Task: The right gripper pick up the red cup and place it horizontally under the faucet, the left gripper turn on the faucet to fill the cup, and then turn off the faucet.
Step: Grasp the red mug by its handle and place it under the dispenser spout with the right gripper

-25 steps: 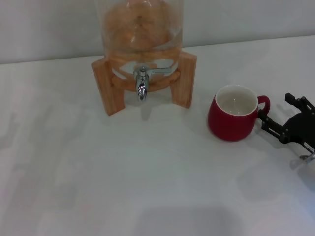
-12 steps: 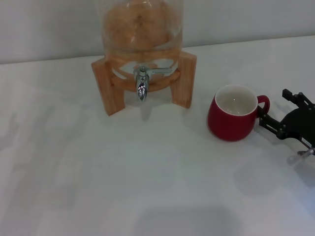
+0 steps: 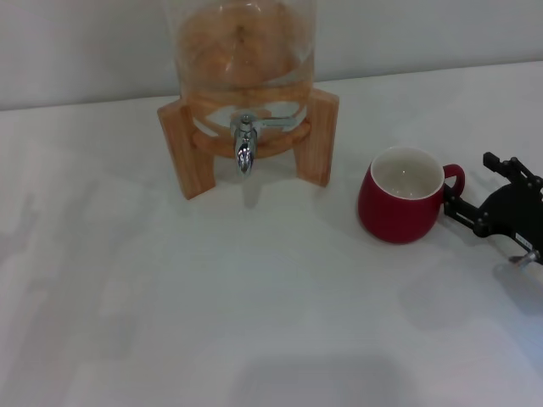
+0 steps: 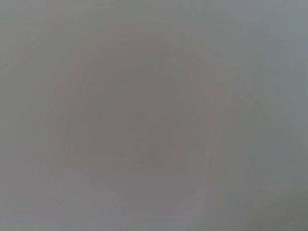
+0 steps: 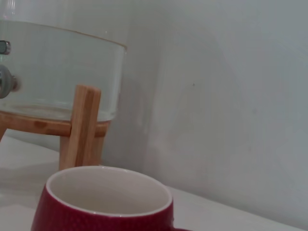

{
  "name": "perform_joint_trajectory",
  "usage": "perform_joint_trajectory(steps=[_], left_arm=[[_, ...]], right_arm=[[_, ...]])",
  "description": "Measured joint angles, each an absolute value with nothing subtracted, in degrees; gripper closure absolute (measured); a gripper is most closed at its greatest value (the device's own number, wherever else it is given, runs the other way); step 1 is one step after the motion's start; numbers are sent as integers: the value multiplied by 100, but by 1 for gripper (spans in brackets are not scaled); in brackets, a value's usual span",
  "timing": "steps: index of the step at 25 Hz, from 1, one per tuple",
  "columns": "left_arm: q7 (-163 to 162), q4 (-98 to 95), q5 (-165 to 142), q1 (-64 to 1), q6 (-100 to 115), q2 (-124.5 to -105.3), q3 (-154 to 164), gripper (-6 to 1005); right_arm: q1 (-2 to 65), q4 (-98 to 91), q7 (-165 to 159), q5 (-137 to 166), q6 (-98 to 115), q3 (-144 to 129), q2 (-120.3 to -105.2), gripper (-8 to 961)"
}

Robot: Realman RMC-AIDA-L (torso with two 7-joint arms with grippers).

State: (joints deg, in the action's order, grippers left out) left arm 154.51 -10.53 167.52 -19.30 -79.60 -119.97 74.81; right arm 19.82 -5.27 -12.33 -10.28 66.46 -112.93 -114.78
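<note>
The right gripper [image 3: 462, 191] sits at table height with its 2 black fingers spread wide, 1 fingertip [image 3: 450, 206] just beside the handle of the red cup [image 3: 402, 206] and the other farther back by the right edge of the head view. Nothing is held. The handle loop lies about in the mouth of the claw, on the near side of the cup from the fingers.

The cup stands upright on the white table [image 3: 254, 322], its white inside empty. Beyond it from the fingers, well apart, is the faucet [image 3: 244, 144], a small chrome tap on a glass dispenser [image 3: 242, 51] in a wooden stand [image 3: 318, 136]. In the right wrist view the cup's rim fills the foreground, with 1 stand leg and the glass wall behind.

The left gripper is out of sight in every view; its own wrist camera shows only blank grey.

Risks, as I judge them: the handle is small and glossy, so closing off-centre could pinch only its edge, and the squat cup may swing or slip on lifting. A finger driving forward could also nudge the cup away, or catch the stand leg on the carry.
</note>
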Motion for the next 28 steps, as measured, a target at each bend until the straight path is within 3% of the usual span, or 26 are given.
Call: perform_joint_trajectory(steps=[28], left_arm=[[15451,-1055,16752,-1950,-7922,-11995,7479,178]], right_arm=[[2028,-527,-1230,-1024,6660,-11294,-11452,163]])
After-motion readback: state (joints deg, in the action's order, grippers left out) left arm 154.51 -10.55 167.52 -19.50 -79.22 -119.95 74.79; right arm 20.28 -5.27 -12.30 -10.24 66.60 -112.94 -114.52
